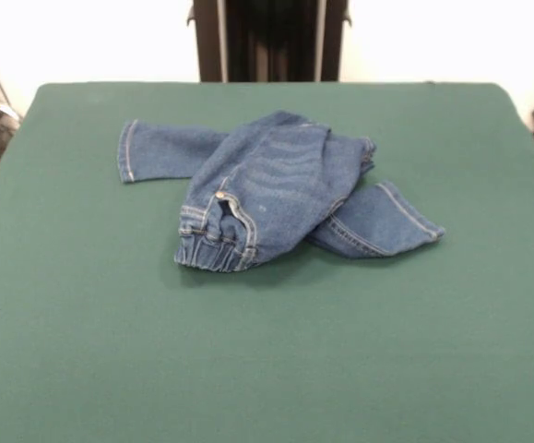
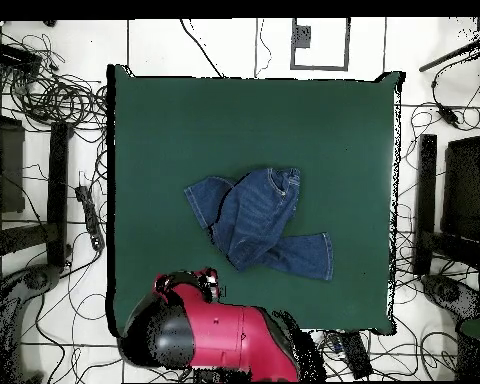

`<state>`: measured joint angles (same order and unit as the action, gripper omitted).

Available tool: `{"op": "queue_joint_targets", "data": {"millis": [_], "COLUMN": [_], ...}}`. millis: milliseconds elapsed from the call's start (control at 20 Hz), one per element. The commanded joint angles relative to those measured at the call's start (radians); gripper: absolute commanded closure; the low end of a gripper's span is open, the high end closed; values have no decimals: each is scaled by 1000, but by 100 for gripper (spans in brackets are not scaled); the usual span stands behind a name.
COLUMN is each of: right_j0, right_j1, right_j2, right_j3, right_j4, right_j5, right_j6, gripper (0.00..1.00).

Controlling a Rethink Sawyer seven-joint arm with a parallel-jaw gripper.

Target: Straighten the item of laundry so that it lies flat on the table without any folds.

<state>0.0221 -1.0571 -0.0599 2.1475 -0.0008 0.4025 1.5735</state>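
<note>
just one jeans [image 1: 267,189] (crumpled) on table [image 1: 267,360].

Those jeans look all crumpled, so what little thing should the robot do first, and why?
Probably reach out and take the leg end that sticks out to the side, then pull it outward. The jeans lie bunched in the middle of the table, the waistband folded over the legs, and the arm sits back at the table's edge.

Blue jeans [image 1: 271,189] lie crumpled near the middle of the green counter [image 1: 267,369]. Body folded over; both legs splay outward, waistband forward.
</note>
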Motion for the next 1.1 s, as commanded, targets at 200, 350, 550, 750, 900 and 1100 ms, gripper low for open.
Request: {"op": "queue_joint_targets", "data": {"millis": [200, 350, 550, 750, 900, 1100], "right_j0": [32, 45, 41, 37, 34, 34], "right_j1": [223, 249, 296, 312, 314, 336], "right_j2": [-20, -33, -24, -24, -16, -1], "right_j3": [-3, -17, -27, -31, -33, -36], "right_j4": [-10, 2, 28, 44, 52, 58], "right_j5": [-182, -171, -206, -203, -202, -238], "right_j6": [234, 228, 234, 235, 235, 242], "gripper": [0, 0, 0, 0, 0, 0]}}
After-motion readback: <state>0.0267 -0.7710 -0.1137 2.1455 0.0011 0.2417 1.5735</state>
